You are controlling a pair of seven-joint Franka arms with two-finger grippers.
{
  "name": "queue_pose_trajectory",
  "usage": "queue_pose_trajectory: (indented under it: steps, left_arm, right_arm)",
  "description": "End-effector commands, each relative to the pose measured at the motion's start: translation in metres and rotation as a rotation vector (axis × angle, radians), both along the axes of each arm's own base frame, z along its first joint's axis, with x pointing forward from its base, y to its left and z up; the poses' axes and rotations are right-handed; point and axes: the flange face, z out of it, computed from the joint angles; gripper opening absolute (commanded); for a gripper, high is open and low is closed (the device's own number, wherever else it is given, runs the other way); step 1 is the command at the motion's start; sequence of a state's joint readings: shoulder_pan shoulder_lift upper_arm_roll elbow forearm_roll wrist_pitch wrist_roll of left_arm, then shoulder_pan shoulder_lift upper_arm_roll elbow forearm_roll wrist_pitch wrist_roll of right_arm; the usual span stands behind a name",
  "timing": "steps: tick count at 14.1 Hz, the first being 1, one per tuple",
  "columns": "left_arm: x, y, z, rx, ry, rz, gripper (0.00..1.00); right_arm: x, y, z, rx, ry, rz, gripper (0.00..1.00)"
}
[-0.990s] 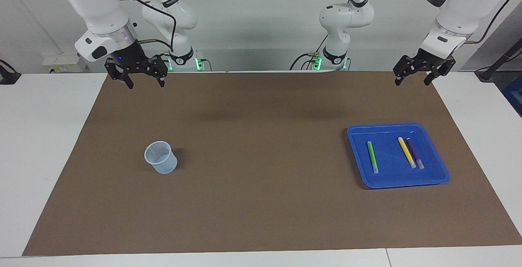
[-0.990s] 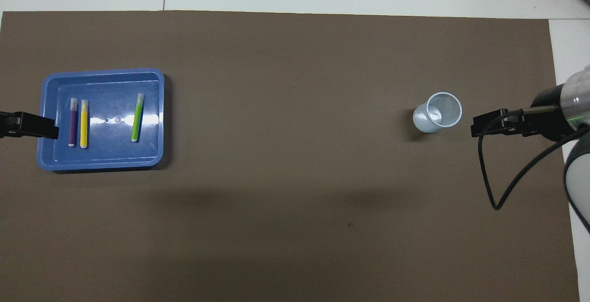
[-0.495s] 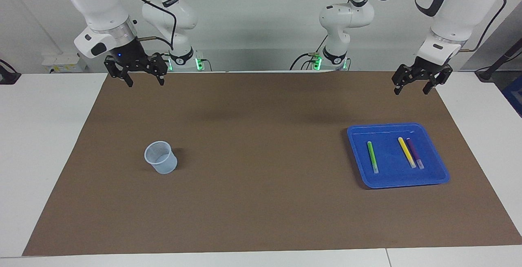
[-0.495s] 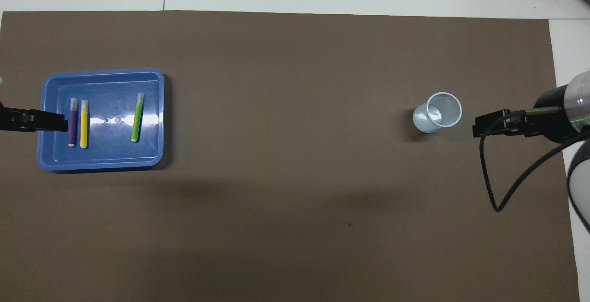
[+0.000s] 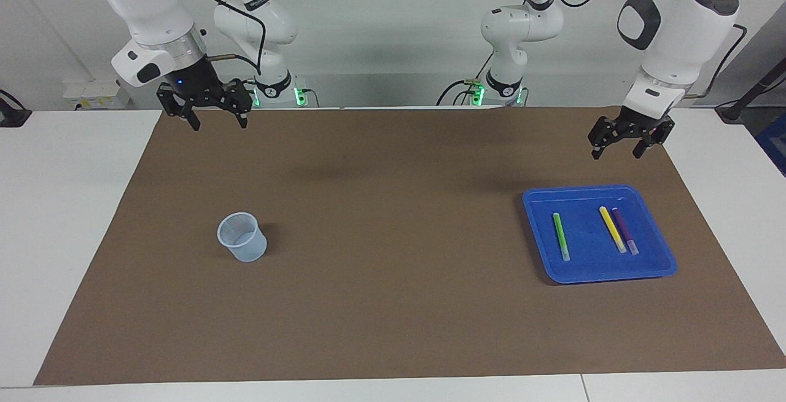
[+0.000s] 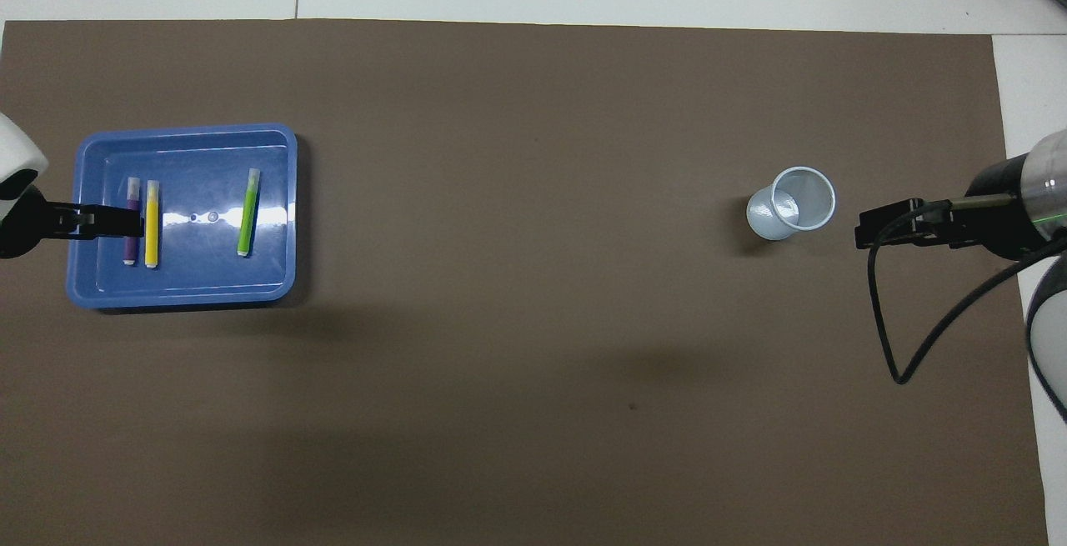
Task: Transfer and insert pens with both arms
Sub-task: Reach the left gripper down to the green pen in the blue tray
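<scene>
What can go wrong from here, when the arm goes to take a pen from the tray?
The yellow pen and purple pen lie side by side in the blue tray, so the open left gripper may catch both. The cup looks light; a pen might tip it.

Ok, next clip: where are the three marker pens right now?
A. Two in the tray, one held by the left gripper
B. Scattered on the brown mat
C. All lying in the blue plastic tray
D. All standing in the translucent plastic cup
C: the bright green marker pen, the yellow marker pen and the dark purple marker pen all lie flat in the blue plastic tray; neither gripper holds anything.
</scene>
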State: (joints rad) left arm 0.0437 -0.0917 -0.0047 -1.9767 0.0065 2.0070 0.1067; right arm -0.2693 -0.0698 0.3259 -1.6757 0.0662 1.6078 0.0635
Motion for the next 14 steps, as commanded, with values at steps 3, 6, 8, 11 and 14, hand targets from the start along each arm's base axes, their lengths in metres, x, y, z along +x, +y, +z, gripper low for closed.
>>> queue_pose_trajectory:
  steps: [3,6,8,11,14]
  left_arm:
    - [0.015,0.000,-0.041,-0.012,-0.015,-0.012,0.97]
    - [0.029,-0.004,-0.068,-0.012,-0.015,-0.021,0.96]
    - [0.035,-0.012,-0.079,-0.012,-0.041,-0.030,0.94]
    - [0.049,-0.017,-0.103,-0.059,-0.045,-0.003,0.90]
    - [0.063,-0.019,-0.130,-0.104,-0.027,0.031,0.90]
  right_arm:
    - [-0.007,-0.001,0.001,-0.007,0.004,-0.015,1.00]
    - [-0.007,-0.001,0.001,-0.007,0.004,-0.017,1.00]
    - [-0.008,0.000,0.001,-0.008,0.002,-0.012,1.00]
    - [-0.016,0.005,0.011,-0.015,-0.002,-0.001,1.00]
    - [-0.020,0.003,0.020,-0.019,-0.021,-0.005,1.00]
